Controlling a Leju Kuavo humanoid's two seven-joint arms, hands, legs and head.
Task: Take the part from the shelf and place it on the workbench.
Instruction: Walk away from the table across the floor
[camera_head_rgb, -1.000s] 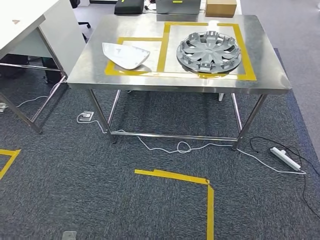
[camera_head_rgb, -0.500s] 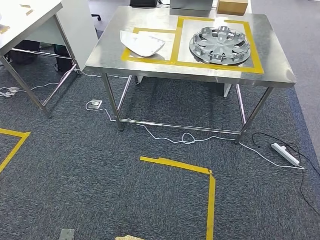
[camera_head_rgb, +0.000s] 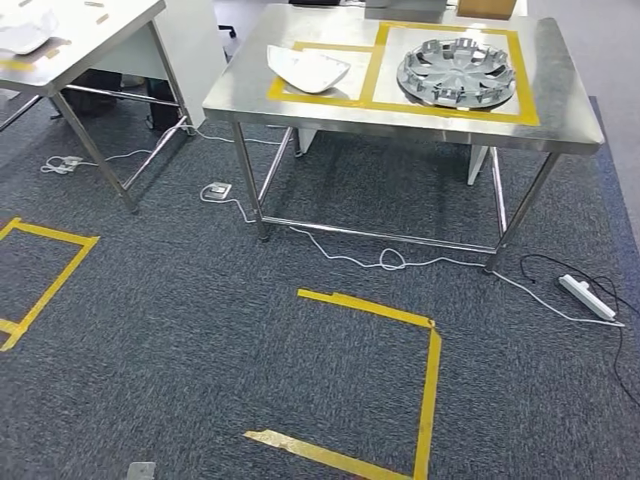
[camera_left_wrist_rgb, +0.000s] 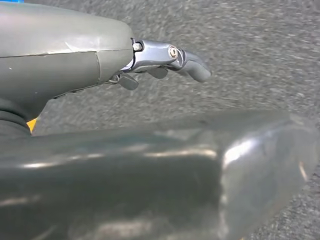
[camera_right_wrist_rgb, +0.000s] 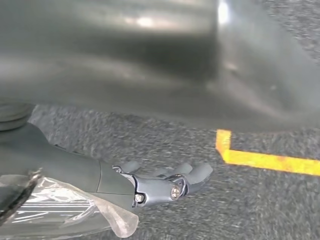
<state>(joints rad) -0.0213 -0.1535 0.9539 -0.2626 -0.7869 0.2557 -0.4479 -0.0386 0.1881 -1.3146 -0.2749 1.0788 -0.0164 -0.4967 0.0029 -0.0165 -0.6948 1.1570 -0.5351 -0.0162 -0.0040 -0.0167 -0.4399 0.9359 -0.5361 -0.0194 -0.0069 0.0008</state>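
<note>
Both arms hang down over the carpet (camera_head_rgb: 189, 330) right now. The left hand (camera_left_wrist_rgb: 166, 60) has its fingers stretched out loosely with nothing in them, and the right hand (camera_right_wrist_rgb: 166, 182) looks the same – fingers apart, nothing held. On the steel bench (camera_head_rgb: 249, 95) ahead, a white part (camera_head_rgb: 308, 68) lies in the left yellow-taped box and a grey hubcap (camera_head_rgb: 456, 72) sits in the right one, near each other but not touching. A white cable (camera_head_rgb: 377, 262) trails under the bench.

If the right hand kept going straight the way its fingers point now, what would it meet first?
Probably nothing nearby: in its wrist view the right hand hangs open over grey carpet, fingers pointing along it. A yellow tape corner lies off to one side. Depth is unclear.
</note>
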